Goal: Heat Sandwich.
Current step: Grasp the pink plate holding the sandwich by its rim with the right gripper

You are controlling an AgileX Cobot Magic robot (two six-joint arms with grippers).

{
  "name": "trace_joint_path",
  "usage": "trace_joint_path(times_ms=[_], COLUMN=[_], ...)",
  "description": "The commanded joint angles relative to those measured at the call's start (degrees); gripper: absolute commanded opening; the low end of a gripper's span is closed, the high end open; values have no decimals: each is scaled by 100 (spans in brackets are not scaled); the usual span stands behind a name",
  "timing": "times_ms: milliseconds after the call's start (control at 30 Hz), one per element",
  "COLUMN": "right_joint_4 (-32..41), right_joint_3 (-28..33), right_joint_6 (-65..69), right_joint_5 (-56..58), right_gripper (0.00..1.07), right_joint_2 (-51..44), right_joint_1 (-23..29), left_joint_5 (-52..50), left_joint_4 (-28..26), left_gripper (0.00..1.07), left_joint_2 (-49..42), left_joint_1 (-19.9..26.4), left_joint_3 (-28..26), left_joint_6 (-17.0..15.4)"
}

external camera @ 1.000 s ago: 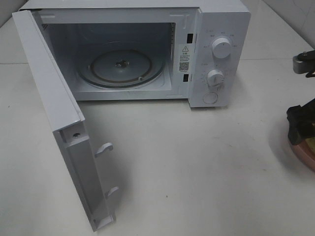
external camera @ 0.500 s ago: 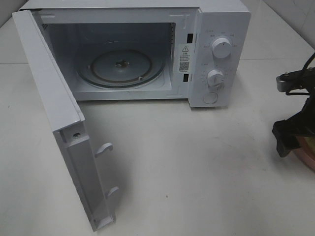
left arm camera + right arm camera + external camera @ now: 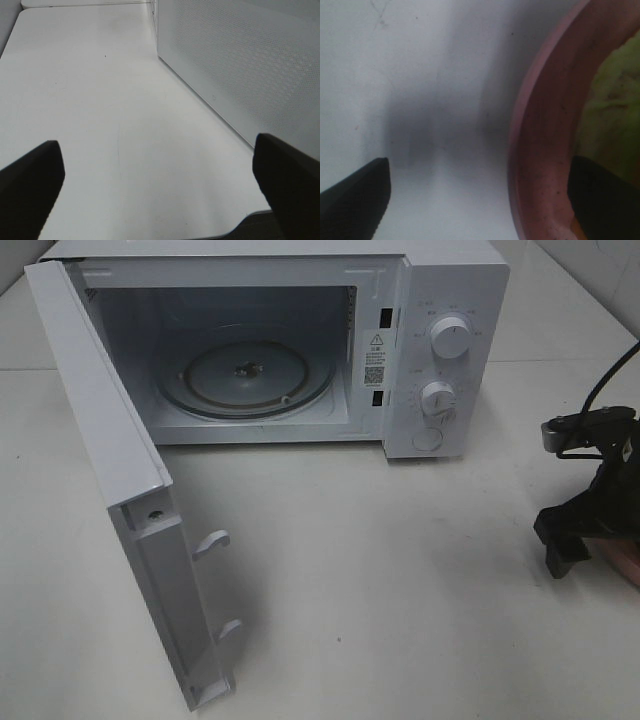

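The right pincer [image 3: 572, 532] is wide open, holding nothing. The pink plate [image 3: 540, 125] rim lies just below, between its fingers, with the sandwich [image 3: 615, 92] beside one finger. This is the grab step: I think it should drop and close gently.

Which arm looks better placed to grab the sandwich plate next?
The right. The right gripper hangs open astride the rim of the pink plate, the sandwich just inside. The left gripper, open too, faces bare table beside the microwave, with no plate in its view.
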Motion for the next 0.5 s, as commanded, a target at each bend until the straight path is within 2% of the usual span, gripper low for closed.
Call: trace_joint_path(times_ms=[33,167,233,267,333,367,400,467,500], right_joint_4=[-11,-6,-17,-17,-40,-92,-92,-183,-338], right_joint_3=[-17,-17,-17,-17,-17,-17,-17,-17,-17], right_joint_6=[34,23,23,23,23,52,52,80,115], right_joint_5=[-69,-57,-52,-52,-69,-80,-80,-109,-109], right_gripper=[88,83,73,73,65,52,52,35,16], right_joint_2=[155,218,218,218,218,218,218,218,218], right_joint_1=[-29,-29,-29,-29,-29,-29,-29,-29,-29], left_joint_5=[-34,-34,-34,-34,-34,-34,-34,-34,-34], left_joint_4=[-6,-6,-6,-6,-6,-6,-6,-6,-6], left_gripper=[98,98,98,98,98,98,98,98,98], left_joint_2=[-97,-97,-97,-97,-97,-97,-97,-97,-97], left_joint_1=[11,11,11,11,11,11,11,11,11], left_joint_3=[6,6,6,6,6,6,6,6,6], left_joint_6=[0,0,0,0,0,0,0,0,0])
